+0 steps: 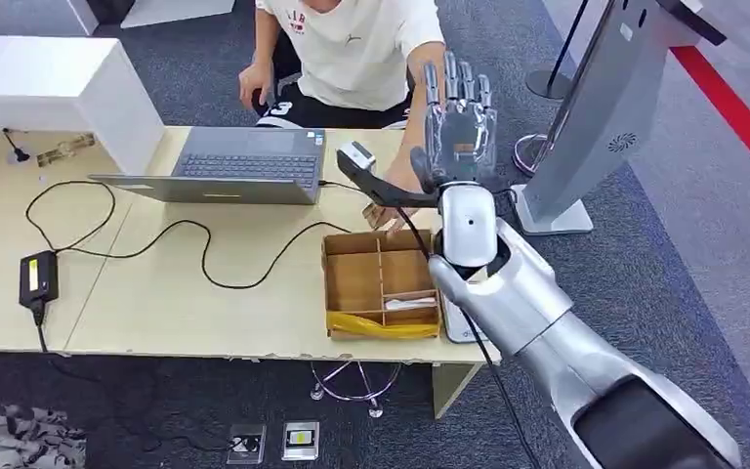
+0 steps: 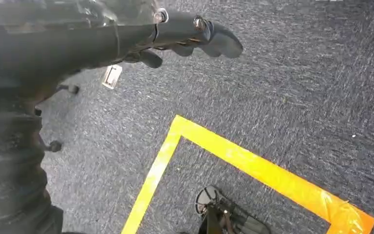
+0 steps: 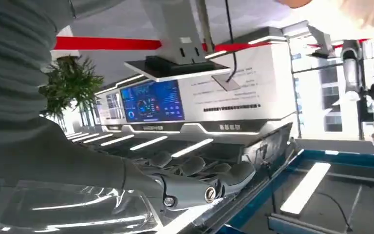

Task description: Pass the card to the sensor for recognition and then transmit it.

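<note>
My right hand (image 1: 459,117) is raised above the table's far right corner, fingers spread and upright, holding nothing. In the right wrist view the same hand (image 3: 199,178) is bare, its fingers stretched out. A black bracket with a small white camera head (image 1: 356,156) is mounted on its wrist. Below the hand, a person's hand (image 1: 391,210) rests by a small tan card-like piece (image 1: 370,211). A white card (image 1: 410,304) lies in the cardboard box (image 1: 352,283). My left hand (image 2: 195,34) hangs over the carpet, holding nothing.
An open laptop (image 1: 244,161) sits at the table's far side with a person seated behind it. A black power brick (image 1: 37,277) and its cable lie to the left. A grey kiosk (image 1: 605,107) stands to the right. Yellow tape (image 2: 253,165) marks the floor.
</note>
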You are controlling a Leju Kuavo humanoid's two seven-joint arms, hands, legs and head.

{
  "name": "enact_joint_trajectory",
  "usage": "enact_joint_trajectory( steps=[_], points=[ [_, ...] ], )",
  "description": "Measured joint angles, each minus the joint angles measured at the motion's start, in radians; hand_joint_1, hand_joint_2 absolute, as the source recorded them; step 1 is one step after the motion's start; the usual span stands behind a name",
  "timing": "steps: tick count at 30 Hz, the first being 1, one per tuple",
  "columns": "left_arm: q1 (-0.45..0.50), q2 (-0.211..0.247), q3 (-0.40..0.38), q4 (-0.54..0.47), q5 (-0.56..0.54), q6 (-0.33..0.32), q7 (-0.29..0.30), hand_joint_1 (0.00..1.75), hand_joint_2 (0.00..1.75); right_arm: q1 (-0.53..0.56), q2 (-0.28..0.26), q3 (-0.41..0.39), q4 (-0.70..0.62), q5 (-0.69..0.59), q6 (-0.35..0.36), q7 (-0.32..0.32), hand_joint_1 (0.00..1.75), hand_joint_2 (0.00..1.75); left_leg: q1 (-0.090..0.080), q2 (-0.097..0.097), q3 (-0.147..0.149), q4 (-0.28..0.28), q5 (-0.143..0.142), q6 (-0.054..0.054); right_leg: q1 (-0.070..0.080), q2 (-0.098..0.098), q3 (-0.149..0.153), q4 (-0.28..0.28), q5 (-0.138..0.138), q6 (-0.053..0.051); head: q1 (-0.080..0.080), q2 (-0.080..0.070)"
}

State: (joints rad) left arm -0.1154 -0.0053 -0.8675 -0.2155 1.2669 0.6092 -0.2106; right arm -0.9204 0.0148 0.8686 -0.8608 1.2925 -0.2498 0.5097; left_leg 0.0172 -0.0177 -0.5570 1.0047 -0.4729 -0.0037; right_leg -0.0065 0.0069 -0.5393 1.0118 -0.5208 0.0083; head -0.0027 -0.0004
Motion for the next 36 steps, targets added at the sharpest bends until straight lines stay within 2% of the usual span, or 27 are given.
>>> enact_joint_trajectory(
  steps=[5,8,13,17,22,23,24,26,27,29,30,31,33,34,36],
  points=[
    [0.004,0.012,0.000,0.000,-0.011,-0.001,0.000,0.00,1.75,0.152,-0.111,-0.097,-0.234,0.042,0.041,0.016,0.00,1.75,0.000,-0.001,0.000,0.001,0.000,0.000,-0.001,-0.001,0.000,-0.001,0.000,0.000,0.000,0.000],
    [0.006,0.020,0.000,0.000,-0.012,-0.002,0.000,0.00,1.75,0.249,-0.170,-0.158,-0.362,0.042,0.012,0.033,0.00,1.75,0.000,0.002,0.001,0.000,0.000,0.000,-0.001,0.001,0.000,-0.001,0.000,0.000,0.000,0.000],
    [0.008,0.032,0.000,0.000,-0.012,-0.002,0.000,0.00,1.75,0.491,-0.274,-0.282,-0.623,-0.027,-0.138,0.060,0.00,1.75,0.000,-0.001,0.000,0.000,-0.002,0.000,-0.001,-0.001,-0.001,-0.001,0.000,0.000,0.000,0.000],
    [0.009,0.038,0.000,0.000,-0.012,-0.002,0.002,0.00,1.75,0.656,-0.331,-0.373,-0.723,-0.145,-0.300,0.076,0.00,1.75,0.000,0.002,0.001,0.000,-0.003,0.000,-0.001,0.000,0.000,-0.001,-0.001,0.000,-0.001,0.000],
    [0.009,0.039,0.000,0.000,-0.012,-0.002,0.002,0.00,1.75,0.673,-0.336,-0.382,-0.731,-0.160,-0.311,0.075,0.00,1.75,0.000,0.001,0.001,0.000,-0.003,0.000,-0.001,0.000,0.001,-0.001,-0.001,0.000,-0.001,0.000],
    [0.010,0.039,0.000,0.000,-0.006,-0.001,0.012,0.00,1.75,0.760,-0.366,-0.437,-0.768,-0.245,-0.369,0.072,0.00,1.75,-0.001,0.001,0.000,0.000,-0.003,0.000,-0.001,0.000,0.000,-0.001,-0.001,0.000,0.000,0.000],
    [0.008,0.040,0.000,0.000,-0.004,0.003,0.065,0.00,1.75,0.838,-0.380,-0.495,-0.767,-0.426,-0.419,0.063,0.00,1.75,0.000,0.004,0.002,0.000,-0.004,0.001,-0.001,0.003,0.000,-0.001,-0.001,0.000,0.000,0.000],
    [0.007,0.039,0.000,0.000,-0.008,0.003,0.092,0.00,1.75,0.893,-0.374,-0.531,-0.719,-0.594,-0.433,-0.035,0.00,1.75,0.000,0.003,0.000,0.000,-0.004,0.001,-0.001,0.002,-0.001,-0.001,-0.001,0.000,0.000,0.000],
    [0.007,0.038,0.000,0.000,-0.015,0.003,0.103,0.00,1.75,0.911,-0.363,-0.557,-0.683,-0.691,-0.432,-0.119,0.00,1.75,0.000,0.002,0.000,-0.001,-0.004,0.001,0.000,0.001,0.000,-0.001,-0.001,0.000,-0.001,0.000],
    [0.006,0.037,0.000,0.000,-0.032,0.003,0.137,0.00,1.75,0.926,-0.320,-0.646,-0.538,-1.033,-0.389,-0.358,0.00,1.75,0.000,0.002,0.000,-0.001,-0.004,0.001,0.000,0.000,0.000,-0.001,-0.001,0.000,0.000,0.000],
    [0.006,0.037,0.000,0.000,-0.036,0.003,0.155,0.00,1.75,0.923,-0.296,-0.683,-0.426,-1.250,-0.364,-0.453,0.00,1.75,0.000,0.001,0.000,-0.001,-0.004,0.001,0.000,0.000,0.000,-0.001,-0.001,0.000,0.000,0.000],
    [0.005,0.037,0.000,0.000,-0.037,0.003,0.169,0.00,1.75,0.921,-0.276,-0.707,-0.320,-1.408,-0.361,-0.498,0.00,1.75,0.000,0.000,0.000,-0.001,-0.004,0.001,0.000,-0.001,0.001,-0.001,-0.002,0.000,0.000,0.000],
    [0.005,0.037,0.000,0.000,-0.037,0.003,0.181,0.00,1.75,0.924,-0.241,-0.738,-0.137,-1.589,-0.362,-0.508,0.00,1.75,0.000,-0.001,-0.001,0.000,-0.004,0.001,0.000,-0.004,0.000,-0.001,-0.002,0.000,0.000,0.000],
    [0.005,0.037,0.000,0.000,-0.037,0.004,0.185,0.00,1.75,0.928,-0.220,-0.744,-0.071,-1.590,-0.363,-0.507,0.00,1.75,0.000,-0.001,-0.002,0.000,-0.004,0.001,0.000,-0.003,-0.001,-0.001,-0.002,0.000,-0.001,0.000],
    [0.005,0.037,0.000,0.000,-0.035,0.004,0.188,0.00,1.75,0.929,-0.193,-0.754,0.001,-1.505,-0.363,-0.504,0.00,1.75,0.000,0.000,-0.003,-0.001,-0.004,0.000,0.000,0.000,-0.003,-0.001,-0.002,0.000,-0.002,0.000]
  ],
)
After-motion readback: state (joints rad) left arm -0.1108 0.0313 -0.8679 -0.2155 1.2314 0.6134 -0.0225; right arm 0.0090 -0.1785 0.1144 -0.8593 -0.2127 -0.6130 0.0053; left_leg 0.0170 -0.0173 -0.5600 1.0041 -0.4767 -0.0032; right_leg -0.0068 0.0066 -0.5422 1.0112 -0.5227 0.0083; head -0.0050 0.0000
